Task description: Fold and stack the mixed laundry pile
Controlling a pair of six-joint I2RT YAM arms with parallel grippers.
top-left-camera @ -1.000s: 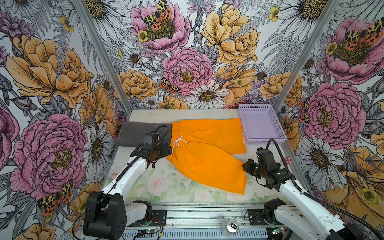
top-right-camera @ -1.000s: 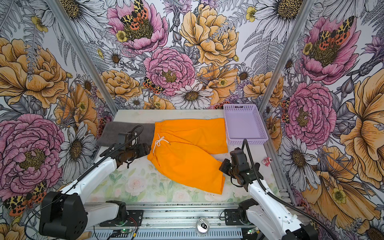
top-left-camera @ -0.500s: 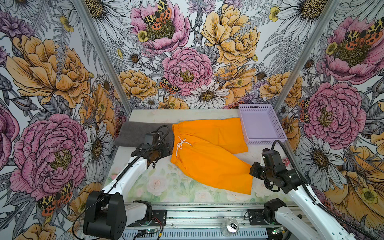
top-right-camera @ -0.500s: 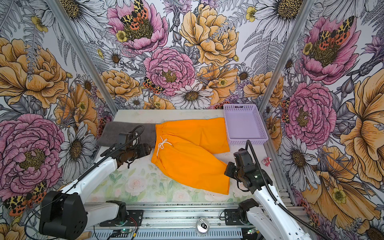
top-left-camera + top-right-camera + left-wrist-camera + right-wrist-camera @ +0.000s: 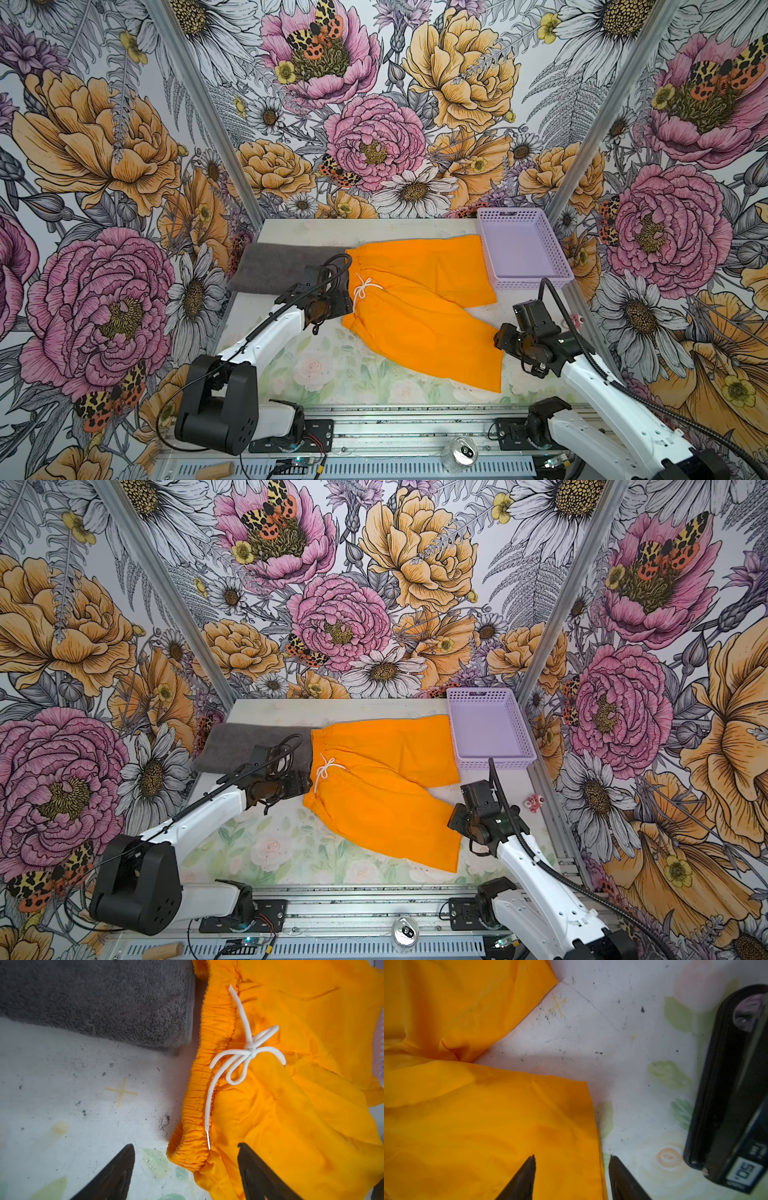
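The right pincer (image 5: 572,1157) has let go of the orange shorts (image 5: 415,303) after dragging one leg away from the lavender perforated basket (image 5: 524,283). Its jaws now stand apart over the hem, empty, on a low, bent arm. The left pincer (image 5: 186,1145) gapes wide above the gathered elastic waistband, holding nothing. The smooth shorts lie flat on the tabletop (image 5: 324,374), touching the basket. The plush grey towel (image 5: 274,266), a flat oblong, lies on their far side from the basket.
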